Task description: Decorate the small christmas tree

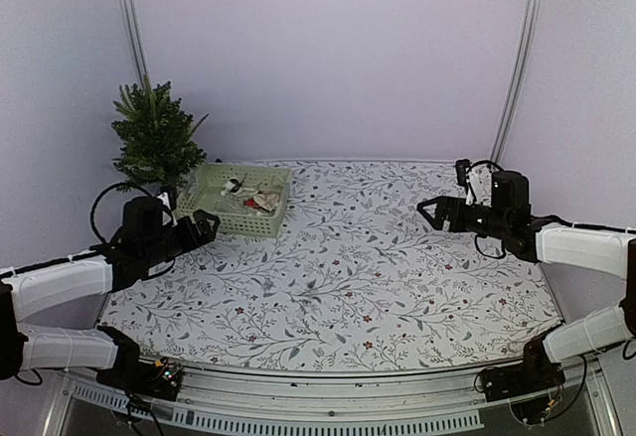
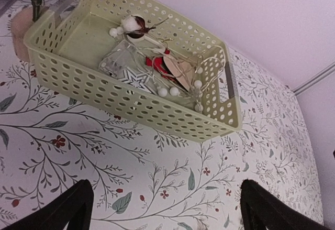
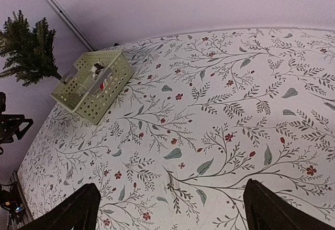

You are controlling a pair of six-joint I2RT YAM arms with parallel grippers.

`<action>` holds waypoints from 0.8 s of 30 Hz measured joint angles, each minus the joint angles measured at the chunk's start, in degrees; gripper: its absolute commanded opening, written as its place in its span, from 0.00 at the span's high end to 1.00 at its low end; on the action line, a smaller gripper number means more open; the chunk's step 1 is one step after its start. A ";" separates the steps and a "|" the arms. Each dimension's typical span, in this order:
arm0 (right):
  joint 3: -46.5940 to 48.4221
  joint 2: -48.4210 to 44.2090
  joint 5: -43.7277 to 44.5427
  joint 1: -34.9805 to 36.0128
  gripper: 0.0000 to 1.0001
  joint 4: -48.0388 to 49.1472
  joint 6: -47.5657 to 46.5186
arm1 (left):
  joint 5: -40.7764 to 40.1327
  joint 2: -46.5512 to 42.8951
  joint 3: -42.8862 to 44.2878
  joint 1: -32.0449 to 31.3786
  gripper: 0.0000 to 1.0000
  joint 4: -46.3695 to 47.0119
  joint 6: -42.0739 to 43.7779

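from where i sit, nothing has been hung yet. the small christmas tree (image 1: 156, 143) stands at the far left corner of the table (image 1: 378, 287), just left of the basket (image 1: 234, 223), and its branches look bare in the overhead view, though it is small there and i cannot rule out something tucked in. the ornaments (image 2: 157, 67) all lie in a heap inside the basket: a star, some white balls, something red, a round brown-and-white piece.

my left gripper (image 1: 204, 227) hovers just in front of the basket's near wall, fingers spread wide with nothing between them. my right gripper (image 1: 427, 210) hangs over the right side of the table, well apart from basket and tree, also wide open and empty.

so i judge the job is at its very start: the first pick from the basket is not yet made, and every hanging is left to do.
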 measured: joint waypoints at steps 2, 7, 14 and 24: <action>0.02 0.74 -0.46 0.00 0.01 0.50 -0.02 | 0.83 -0.72 -1.03 1.55 0.01 0.98 -0.61; 1.09 3.19 -2.45 0.20 0.01 1.16 -0.09 | 3.37 -3.96 -3.06 6.67 0.01 2.49 -1.99; 9.73 9.44 -3.91 4.07 0.01 0.79 -0.76 | 7.91 -8.79 -8.74 17.00 0.03 4.63 -5.46; 26.95 23.91 -3.39 15.28 0.01 -1.44 -1.46 | 12.68 -8.61 -12.72 32.61 0.17 8.35 -12.28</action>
